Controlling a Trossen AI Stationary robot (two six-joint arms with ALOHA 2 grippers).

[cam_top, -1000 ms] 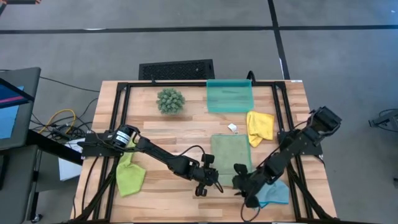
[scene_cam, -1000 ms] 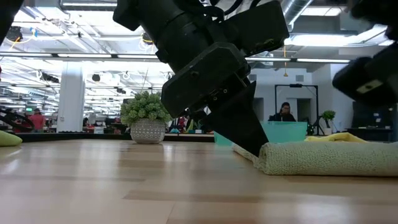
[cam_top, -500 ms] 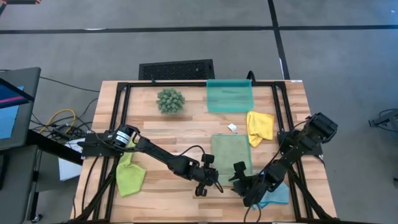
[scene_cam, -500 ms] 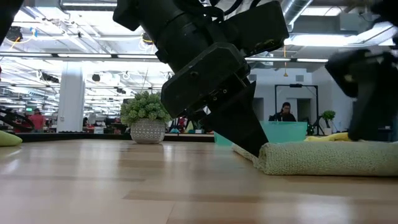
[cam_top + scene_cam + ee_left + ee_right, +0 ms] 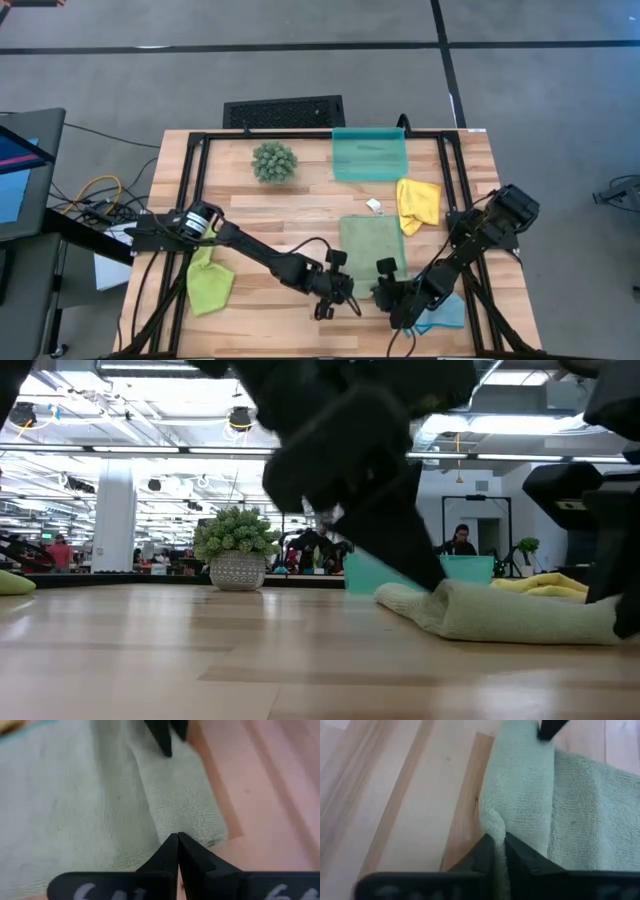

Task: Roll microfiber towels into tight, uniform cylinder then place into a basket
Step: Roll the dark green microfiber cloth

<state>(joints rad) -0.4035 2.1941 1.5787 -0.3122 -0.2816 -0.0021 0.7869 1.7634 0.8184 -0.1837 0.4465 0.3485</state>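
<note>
From above, the lime green towel [image 5: 209, 283] lies at the desk's [image 5: 300, 215] left edge. The left claw [image 5: 343, 296] sits at the near left corner of the sage green towel [image 5: 371, 250], and its wrist view shows the fingers pressed together on that edge. The right claw [image 5: 387, 293] is at the near right corner; its wrist view shows a fold of sage cloth pinched. The low view shows that near edge lifted. The teal basket [image 5: 369, 157] holds nothing visible. Yellow towel [image 5: 417, 203] and light blue towel [image 5: 441, 311] lie right.
</note>
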